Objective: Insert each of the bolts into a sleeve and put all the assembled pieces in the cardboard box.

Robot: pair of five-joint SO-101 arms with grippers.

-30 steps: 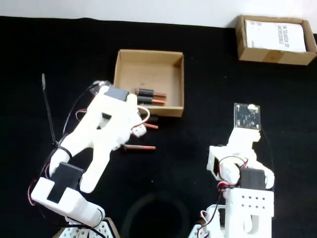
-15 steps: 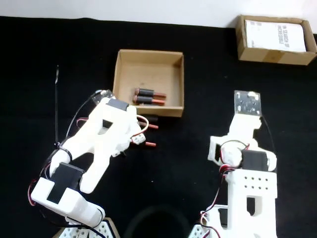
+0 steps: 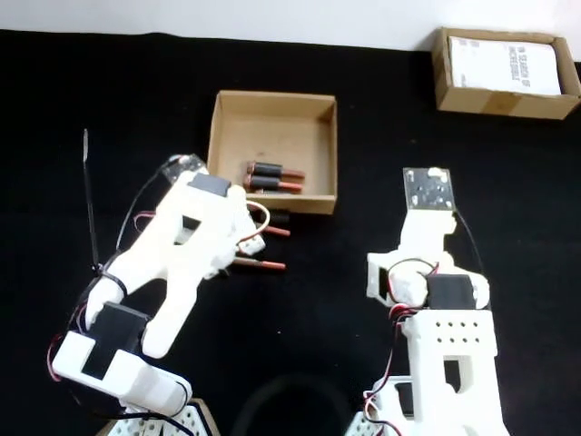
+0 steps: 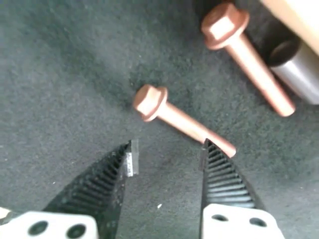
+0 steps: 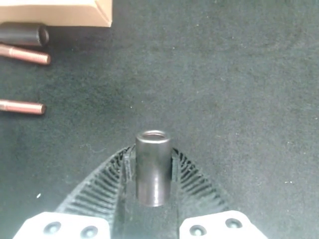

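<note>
My left gripper (image 4: 167, 159) is open just above the black mat, and a loose copper bolt (image 4: 179, 122) lies flat right ahead of its fingertips. A second bolt (image 4: 244, 50) and a dark sleeve (image 4: 294, 64) lie beyond it, next to the cardboard box (image 3: 215, 136). Two assembled pieces (image 3: 272, 177) rest inside that box. My right gripper (image 5: 152, 154) is shut on a dark sleeve (image 5: 153, 167), held over the mat with its open end facing away. In the high view the near bolt (image 3: 263, 264) pokes out beside the left arm (image 3: 191, 241).
A second cardboard box (image 3: 504, 73) with white paper in it stands at the back right. From the right wrist I see the two bolts (image 5: 22, 106) and the loose sleeve (image 5: 22, 35) by the box corner (image 5: 55, 12). A black cable tie (image 3: 89, 200) sticks up by the left arm.
The right arm has moved left and toward the back of the table with its sleeve. The left arm has stayed over the near bolt.
</note>
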